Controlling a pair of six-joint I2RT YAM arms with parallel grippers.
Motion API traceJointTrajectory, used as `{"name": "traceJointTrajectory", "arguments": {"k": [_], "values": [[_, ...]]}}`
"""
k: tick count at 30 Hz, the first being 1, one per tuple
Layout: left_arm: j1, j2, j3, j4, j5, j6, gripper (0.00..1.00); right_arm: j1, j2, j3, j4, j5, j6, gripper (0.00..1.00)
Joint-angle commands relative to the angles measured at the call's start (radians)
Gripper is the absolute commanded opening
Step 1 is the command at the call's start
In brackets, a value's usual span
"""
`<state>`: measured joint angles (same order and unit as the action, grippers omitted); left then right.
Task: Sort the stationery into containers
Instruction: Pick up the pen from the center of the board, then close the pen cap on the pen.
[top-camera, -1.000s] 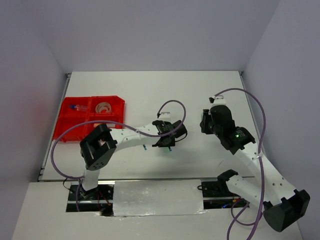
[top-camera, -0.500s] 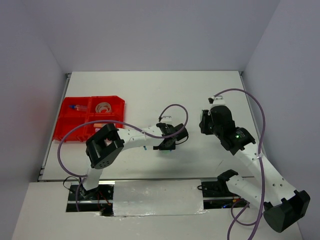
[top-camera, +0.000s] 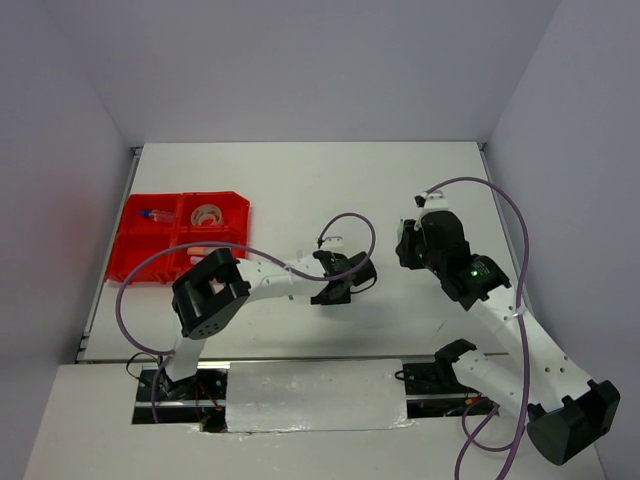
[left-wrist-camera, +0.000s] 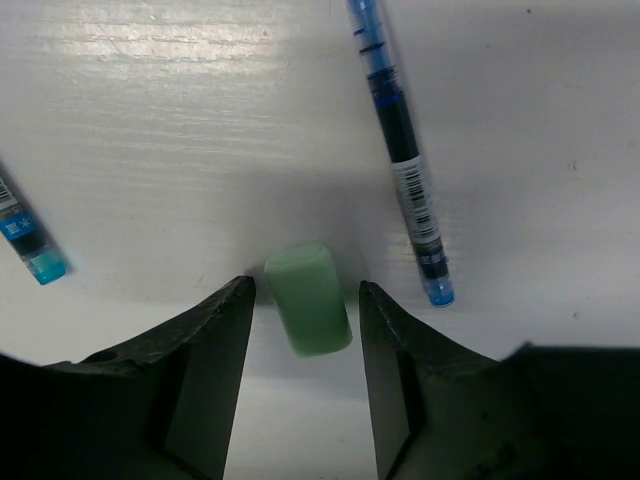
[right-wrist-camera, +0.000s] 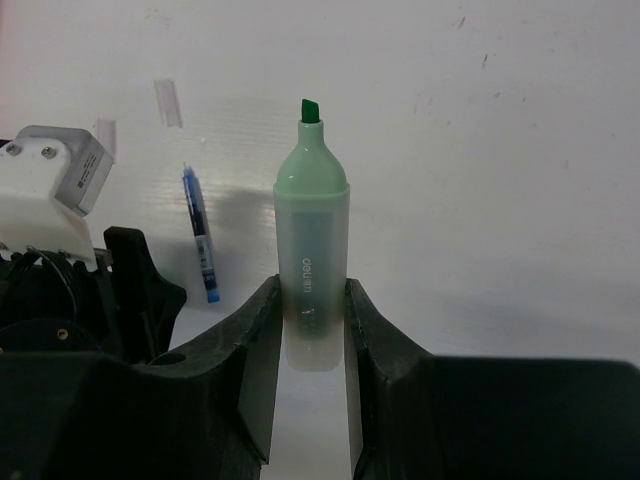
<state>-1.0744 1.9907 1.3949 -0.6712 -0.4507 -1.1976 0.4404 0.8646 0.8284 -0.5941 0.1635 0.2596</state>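
Note:
My left gripper (left-wrist-camera: 305, 335) is open and low over the table, its fingers on either side of a pale green marker cap (left-wrist-camera: 308, 298) without touching it. A thin blue pen (left-wrist-camera: 400, 150) lies just to its right and the end of another blue pen (left-wrist-camera: 27, 240) to its left. My right gripper (right-wrist-camera: 312, 305) is shut on an uncapped pale green marker (right-wrist-camera: 312, 250), tip pointing away, held above the table. In the top view the left gripper (top-camera: 335, 290) is mid-table and the right gripper (top-camera: 407, 247) to its right. The red tray (top-camera: 133, 207) sits far left.
The tray holds a tape roll (top-camera: 207, 213), a blue pen (top-camera: 155, 214) and a pink item (top-camera: 200, 250). In the right wrist view a blue pen (right-wrist-camera: 200, 235) lies beside the left arm's wrist (right-wrist-camera: 70, 300). Walls enclose the table on three sides.
The left gripper has crept slightly toward the near edge and lower over the green cap. The right gripper has barely shifted and keeps hold of the marker.

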Motion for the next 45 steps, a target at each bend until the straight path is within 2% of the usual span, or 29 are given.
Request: {"name": "traceJointTrajectory", "arguments": {"k": [1,5,7,11,14,17,24,29,30,32,33,35,36,37,39,41,45], "values": [[-0.007,-0.009,-0.028,-0.005,0.012,-0.036,0.57,-0.003,-0.013,-0.003,0.040,-0.009,-0.014,0.00],[-0.007,-0.015,-0.051,0.005,0.020,-0.036,0.52,-0.003,-0.013,-0.005,0.040,-0.015,-0.019,0.00],[-0.007,-0.021,-0.057,0.005,0.017,-0.037,0.46,-0.003,-0.012,-0.006,0.042,-0.024,-0.020,0.00],[-0.007,-0.036,-0.063,0.005,0.015,-0.039,0.30,-0.003,0.029,-0.003,0.036,-0.027,-0.020,0.00],[-0.007,-0.065,-0.079,0.007,0.007,-0.045,0.08,-0.003,0.080,0.005,0.030,-0.042,-0.013,0.00],[-0.009,-0.107,-0.100,0.012,-0.005,-0.049,0.01,-0.003,0.088,-0.011,0.054,-0.064,-0.013,0.00],[-0.009,-0.231,-0.145,0.028,-0.051,-0.042,0.00,-0.002,0.087,-0.017,0.062,-0.111,-0.023,0.00],[-0.009,-0.418,-0.207,0.133,-0.092,0.059,0.00,0.007,-0.039,-0.098,0.187,-0.333,-0.031,0.00],[-0.009,-0.494,-0.233,0.187,-0.111,0.105,0.00,0.009,-0.071,-0.147,0.264,-0.452,-0.028,0.00],[-0.009,-0.587,-0.276,0.272,-0.128,0.165,0.00,0.012,-0.174,-0.204,0.354,-0.560,0.027,0.00],[-0.009,-0.693,-0.339,0.395,-0.134,0.238,0.00,0.021,-0.208,-0.266,0.455,-0.656,0.053,0.00],[-0.009,-0.812,-0.426,0.569,-0.097,0.329,0.00,0.026,-0.298,-0.354,0.589,-0.732,0.159,0.00],[-0.007,-0.925,-0.521,0.661,-0.068,0.399,0.00,0.034,-0.329,-0.385,0.652,-0.751,0.205,0.00],[-0.007,-0.978,-0.563,0.832,0.001,0.426,0.00,0.050,-0.387,-0.414,0.701,-0.778,0.316,0.00],[-0.007,-1.103,-0.678,0.968,0.070,0.455,0.00,0.092,-0.439,-0.495,0.868,-0.794,0.419,0.00],[-0.007,-1.202,-0.776,1.166,0.176,0.463,0.00,0.197,-0.498,-0.526,0.942,-0.727,0.513,0.00],[-0.009,-1.268,-0.817,1.329,0.306,0.461,0.00,0.394,-0.460,-0.525,1.085,-0.630,0.578,0.00]]}}
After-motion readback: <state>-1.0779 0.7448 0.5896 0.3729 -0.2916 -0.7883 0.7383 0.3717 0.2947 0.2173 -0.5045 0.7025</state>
